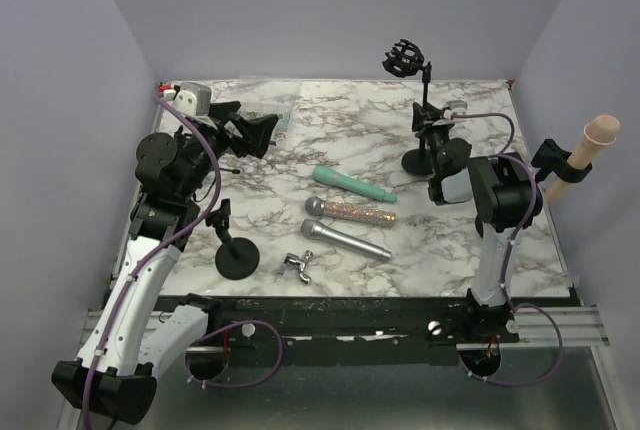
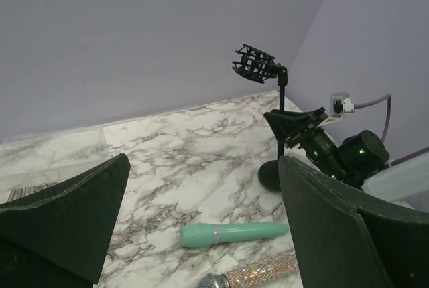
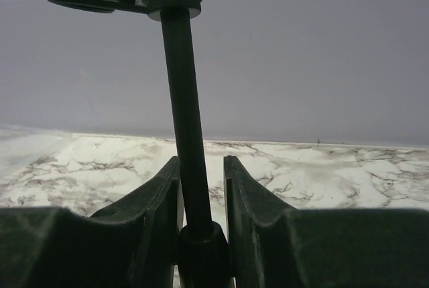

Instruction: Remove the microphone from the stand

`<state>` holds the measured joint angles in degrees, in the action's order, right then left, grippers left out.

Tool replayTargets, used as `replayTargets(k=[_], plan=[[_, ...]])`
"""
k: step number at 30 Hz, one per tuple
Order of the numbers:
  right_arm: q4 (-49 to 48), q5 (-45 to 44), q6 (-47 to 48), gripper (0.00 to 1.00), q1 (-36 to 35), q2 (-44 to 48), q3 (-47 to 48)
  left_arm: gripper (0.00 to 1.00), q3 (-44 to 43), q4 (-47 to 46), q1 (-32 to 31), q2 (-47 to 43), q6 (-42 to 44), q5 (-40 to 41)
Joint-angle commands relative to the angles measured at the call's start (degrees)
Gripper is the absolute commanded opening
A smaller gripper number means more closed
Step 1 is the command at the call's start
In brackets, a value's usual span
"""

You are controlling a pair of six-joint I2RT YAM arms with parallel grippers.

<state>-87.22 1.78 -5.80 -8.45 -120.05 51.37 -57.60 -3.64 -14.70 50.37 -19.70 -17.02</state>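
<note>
A black microphone stand (image 1: 428, 100) stands at the back right, with a round base (image 1: 413, 162) and a cage-like clip (image 1: 403, 57) on top. No microphone shows in the clip. My right gripper (image 1: 436, 140) is shut on the stand's pole (image 3: 188, 134), about halfway up near a thicker collar; the jaws (image 3: 201, 187) sit on either side of it. My left gripper (image 1: 255, 135) is wide open and empty above the table's left, pointing at the stand (image 2: 257, 64). Three microphones lie mid-table: teal (image 1: 352, 184), glittery (image 1: 350, 212) and silver (image 1: 345, 240).
A second short black stand (image 1: 236, 255) with a round base stands at the front left. A small metal tap (image 1: 299, 266) lies near the front edge. A beige handle (image 1: 585, 150) sticks up off the table's right side. Purple walls close in the back and sides.
</note>
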Motion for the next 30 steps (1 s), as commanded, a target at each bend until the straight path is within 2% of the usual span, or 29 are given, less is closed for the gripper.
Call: replayTargets(k=[1, 11, 20, 23, 27, 30], plan=[[-15.0, 0.1, 2.2, 0.17, -1.8, 1.3, -7.1, 0.96, 0.4, -0.9, -0.1, -0.2, 0.6, -0.4], [-15.0, -0.6, 2.1, 0.37, -2.1, 7.0, -17.1, 0.96, 0.9, -1.5, -0.1, -1.1, 0.2, -0.2], [-13.1, -7.3, 2.0, 0.77, -3.2, 17.4, -28.2, 0.96, 1.1, -1.9, -0.1, -1.1, 0.2, -0.3], [-3.0, -9.9, 2.0, 0.89, -3.2, 24.3, -30.1, 0.96, 1.4, -1.8, -0.1, -1.0, 0.4, 0.1], [15.3, -17.0, -1.2, 0.95, -3.1, 34.4, -30.0, 0.96, 1.2, -1.9, -0.2, -0.4, -0.1, -0.5], [35.2, -21.8, -7.6, 1.00, -3.2, 42.4, -27.3, 0.96, 1.4, -2.0, -0.2, 0.0, 0.0, -0.2]])
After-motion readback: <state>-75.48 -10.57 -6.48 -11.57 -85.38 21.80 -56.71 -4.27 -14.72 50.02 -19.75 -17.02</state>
